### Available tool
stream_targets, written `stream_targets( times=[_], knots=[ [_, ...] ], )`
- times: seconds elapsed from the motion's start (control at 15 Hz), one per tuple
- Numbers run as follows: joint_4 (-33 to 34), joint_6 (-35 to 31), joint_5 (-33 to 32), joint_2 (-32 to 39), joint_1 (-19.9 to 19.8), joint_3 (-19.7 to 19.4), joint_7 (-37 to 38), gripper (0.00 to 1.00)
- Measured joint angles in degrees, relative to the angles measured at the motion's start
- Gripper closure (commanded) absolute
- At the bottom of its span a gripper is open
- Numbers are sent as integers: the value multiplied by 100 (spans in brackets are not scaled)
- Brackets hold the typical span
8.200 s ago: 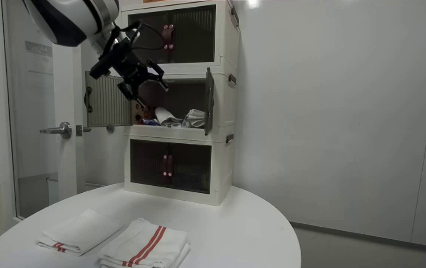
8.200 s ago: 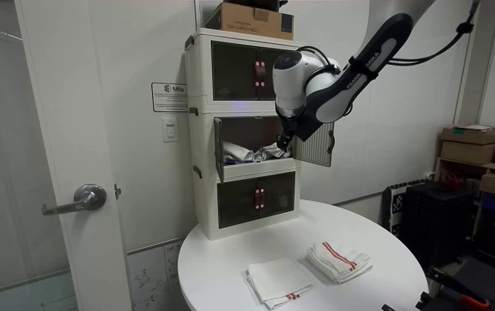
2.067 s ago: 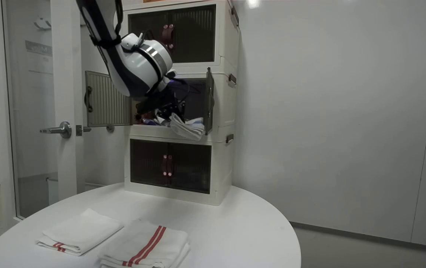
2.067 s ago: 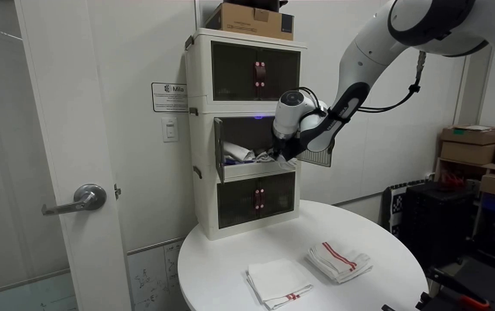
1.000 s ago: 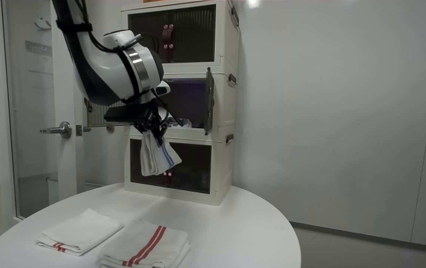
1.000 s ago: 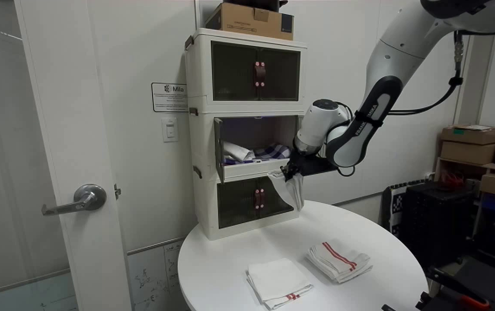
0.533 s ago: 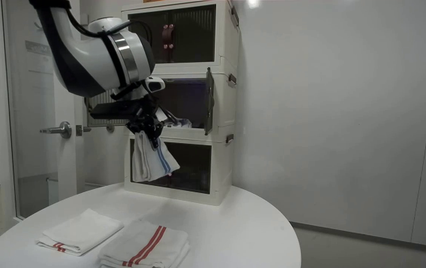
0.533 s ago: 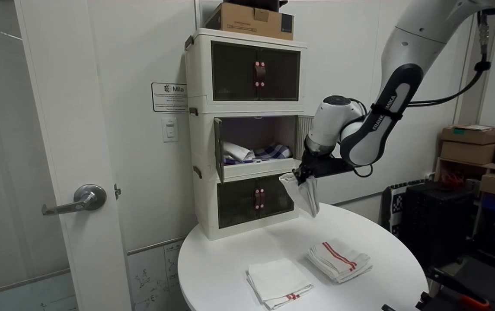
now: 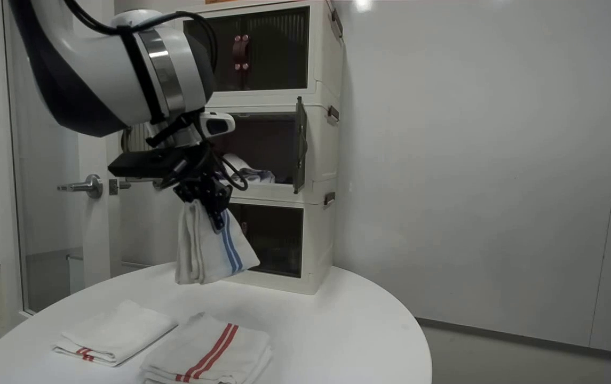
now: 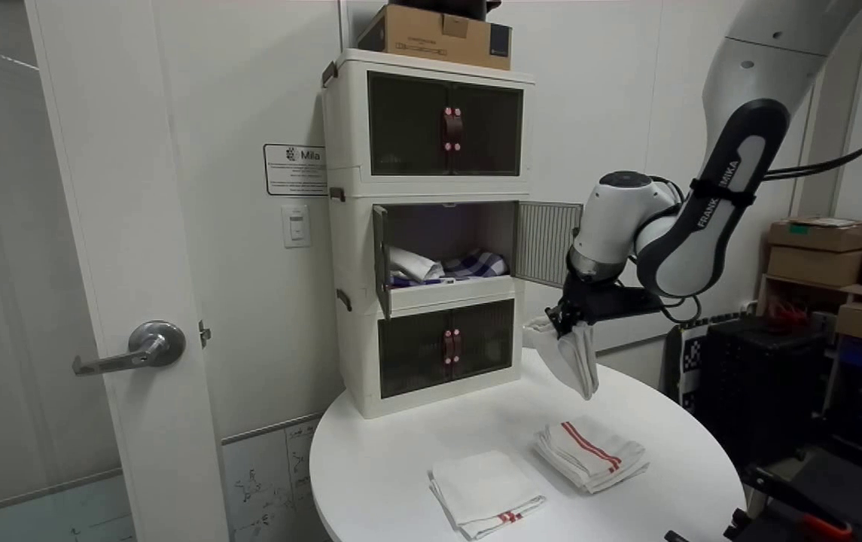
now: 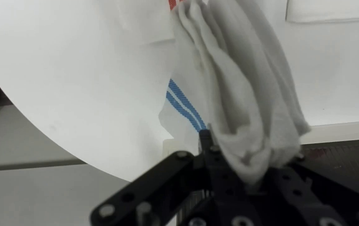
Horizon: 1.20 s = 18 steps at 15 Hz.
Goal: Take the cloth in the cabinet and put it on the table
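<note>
Round and white, the table (image 10: 378, 467) bears the cabinet (image 10: 359, 354) at its far edge and two red-striped towels (image 10: 483, 485), which an exterior view shows me whole while the wrist view gives only parts of them. My claw (image 10: 566, 322) is clamped on the blue-striped cloth (image 9: 198, 261): its upper part sits between the fingers (image 9: 217, 218), the rest hanging below them, over the table near the cabinet.

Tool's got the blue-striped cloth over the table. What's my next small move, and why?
I'd probably nudge the tool sideways, toward the left of the wrist view, before lowering. The blue-striped cloth hangs from it, out of the cabinet, and in that view its end hides part of a red-striped cloth on the table; going straight down might land one partly on the other.
</note>
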<state>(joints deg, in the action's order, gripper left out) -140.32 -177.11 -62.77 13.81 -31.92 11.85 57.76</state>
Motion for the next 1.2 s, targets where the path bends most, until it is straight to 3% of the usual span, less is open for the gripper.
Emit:
stream_targets(
  times=[0.33, 0.8, 1.2],
  knots=[
    [-270, -486, -631, 27, -33, -557, 448, 91],
    [73, -631, -1405, 440, -7, -1223, 481, 91],
    [666, -438, -1687, 1067, 191, -1319, 434, 91]
  ],
)
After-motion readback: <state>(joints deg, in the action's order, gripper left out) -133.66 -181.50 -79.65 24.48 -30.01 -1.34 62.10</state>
